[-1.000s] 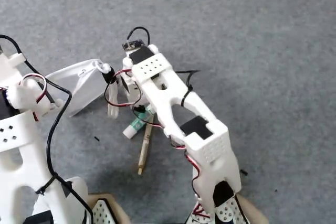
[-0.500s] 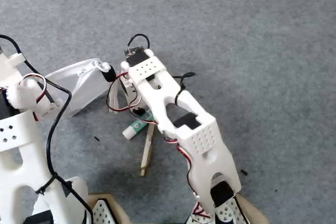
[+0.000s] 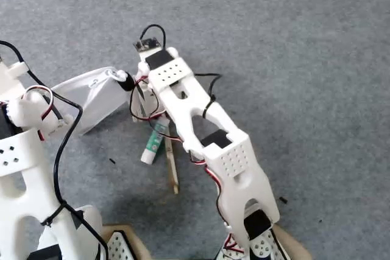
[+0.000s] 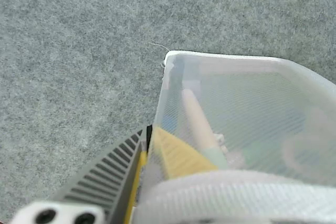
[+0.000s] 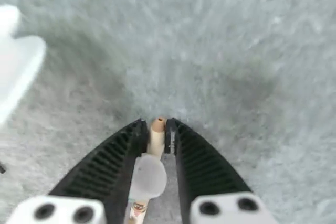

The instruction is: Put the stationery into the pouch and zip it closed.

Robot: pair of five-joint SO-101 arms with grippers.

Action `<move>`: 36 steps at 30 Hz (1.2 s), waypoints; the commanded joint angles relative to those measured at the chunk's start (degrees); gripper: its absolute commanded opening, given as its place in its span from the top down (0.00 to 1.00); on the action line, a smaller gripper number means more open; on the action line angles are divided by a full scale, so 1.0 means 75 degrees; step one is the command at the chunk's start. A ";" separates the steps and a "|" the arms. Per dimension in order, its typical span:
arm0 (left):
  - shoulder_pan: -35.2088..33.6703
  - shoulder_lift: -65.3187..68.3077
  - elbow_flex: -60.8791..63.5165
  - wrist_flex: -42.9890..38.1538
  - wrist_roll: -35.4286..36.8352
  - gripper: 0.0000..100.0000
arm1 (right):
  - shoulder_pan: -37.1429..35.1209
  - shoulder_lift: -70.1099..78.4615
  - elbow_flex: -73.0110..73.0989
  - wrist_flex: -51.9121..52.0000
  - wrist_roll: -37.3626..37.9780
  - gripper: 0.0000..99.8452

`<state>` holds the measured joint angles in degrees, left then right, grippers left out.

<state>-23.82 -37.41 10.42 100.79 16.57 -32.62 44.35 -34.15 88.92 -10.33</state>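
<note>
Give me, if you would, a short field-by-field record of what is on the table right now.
surface: grey felt table
pouch: clear mesh, lying on the left side
left gripper: shut on the pouch's edge
right gripper: shut on a wooden pencil, near the pouch
glue stick: loose on the table, outside the pouch
task state: glue stick not yet in the pouch

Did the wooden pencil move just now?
Yes. The pencil's loose end swung away from the black speck on the mat, toward the right arm's base. The right gripper pinches its other end.
</note>
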 commanded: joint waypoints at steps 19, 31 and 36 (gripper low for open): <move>-0.0006 -0.0047 -0.0064 -0.0023 0.0059 0.97 | 0.1805 -0.0252 -0.5480 0.1629 0.0891 0.99; 0.0018 -0.0047 -0.0064 -0.0023 0.0059 0.97 | 0.1629 -0.2362 -0.6699 0.1618 0.1946 0.99; 0.0135 -0.0047 -0.0053 -0.0176 0.0000 0.97 | 0.1524 -0.2772 -0.7004 0.1594 0.3212 0.99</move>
<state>-23.82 -37.41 10.42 100.79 16.31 -20.40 27.30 -83.91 100.79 9.10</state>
